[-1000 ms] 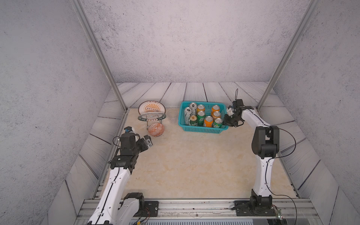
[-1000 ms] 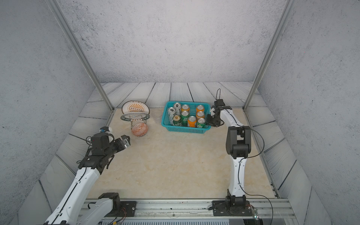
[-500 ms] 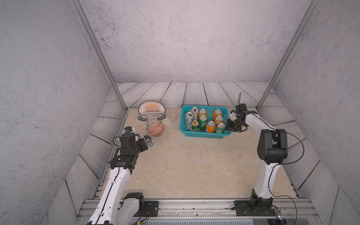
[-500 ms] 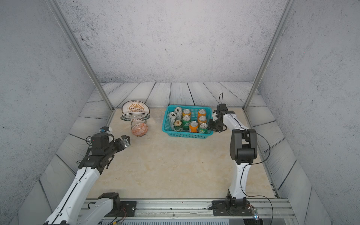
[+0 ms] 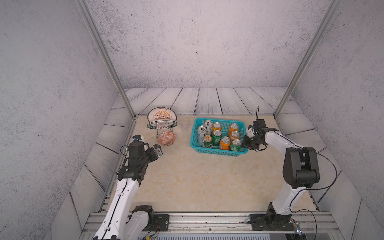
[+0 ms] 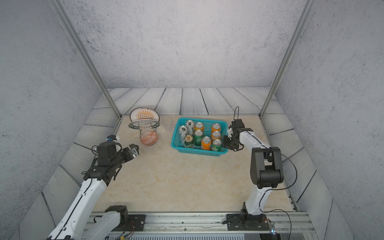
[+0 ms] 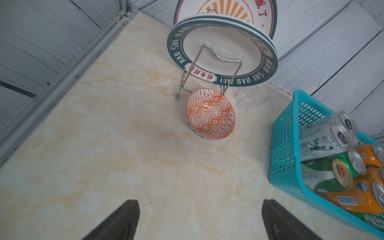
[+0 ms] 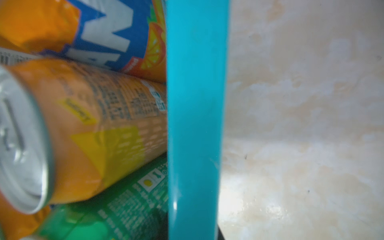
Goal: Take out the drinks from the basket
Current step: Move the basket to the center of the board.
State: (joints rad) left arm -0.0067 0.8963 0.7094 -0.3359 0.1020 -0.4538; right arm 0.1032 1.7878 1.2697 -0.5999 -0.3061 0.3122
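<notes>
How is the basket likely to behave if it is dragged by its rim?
The basket, thin mesh plastic, probably flexes at the rim. Nine cans likely make it heavy. It should slide on the smooth table.

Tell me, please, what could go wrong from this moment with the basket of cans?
First, the right gripper has its jaws shut on one side rim of the teal-blue plastic mesh basket. A pull or lift there may tilt it and topple the two tall slim silver-white cans.
Second, the clear plastic cup stands close to the basket's far corner and could be knocked.
</notes>
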